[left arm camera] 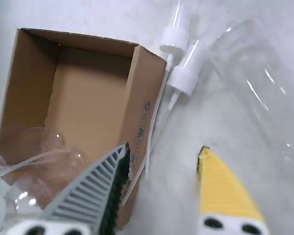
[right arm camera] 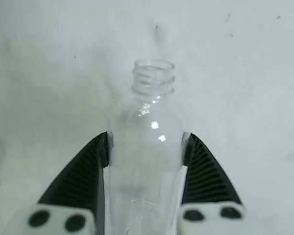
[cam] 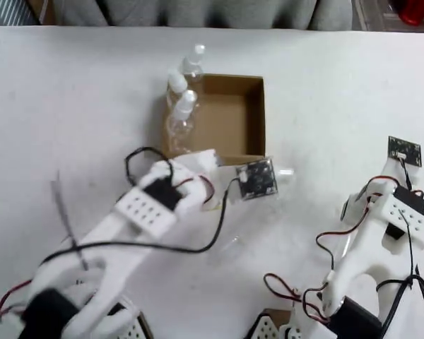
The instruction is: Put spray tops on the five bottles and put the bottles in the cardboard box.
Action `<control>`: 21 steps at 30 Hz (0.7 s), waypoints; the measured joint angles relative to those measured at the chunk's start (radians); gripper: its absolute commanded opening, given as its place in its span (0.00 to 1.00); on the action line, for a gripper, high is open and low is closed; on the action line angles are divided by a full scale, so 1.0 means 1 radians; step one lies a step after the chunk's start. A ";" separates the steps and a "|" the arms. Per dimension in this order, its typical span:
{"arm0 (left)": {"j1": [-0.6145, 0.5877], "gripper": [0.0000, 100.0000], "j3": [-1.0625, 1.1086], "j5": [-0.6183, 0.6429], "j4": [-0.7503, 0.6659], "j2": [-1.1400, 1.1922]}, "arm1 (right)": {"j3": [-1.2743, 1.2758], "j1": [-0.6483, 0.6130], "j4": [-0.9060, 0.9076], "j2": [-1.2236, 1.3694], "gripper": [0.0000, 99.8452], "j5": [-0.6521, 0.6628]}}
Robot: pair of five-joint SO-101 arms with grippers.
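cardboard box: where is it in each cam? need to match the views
High view: cardboard box sits upper centre, open top, just past the left arm's wrist.
Left wrist view: the box lies close ahead of the open left gripper, inside visible.
Right wrist view: looks at the right gripper clamping an uncapped bottle.
Shared landmark: clear bottles at one wall of the box.
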 measured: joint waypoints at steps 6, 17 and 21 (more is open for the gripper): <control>0.057 0.15 -0.072 -0.002 -0.126 0.216 | 0.000 0.000 -0.008 0.000 0.02 0.000; 0.129 0.15 -0.311 -0.002 -0.143 0.508 | 0.020 -0.002 -0.008 0.000 0.02 0.000; 0.129 0.15 -0.322 -0.002 -0.146 0.557 | 0.020 -0.002 -0.008 0.000 0.02 0.000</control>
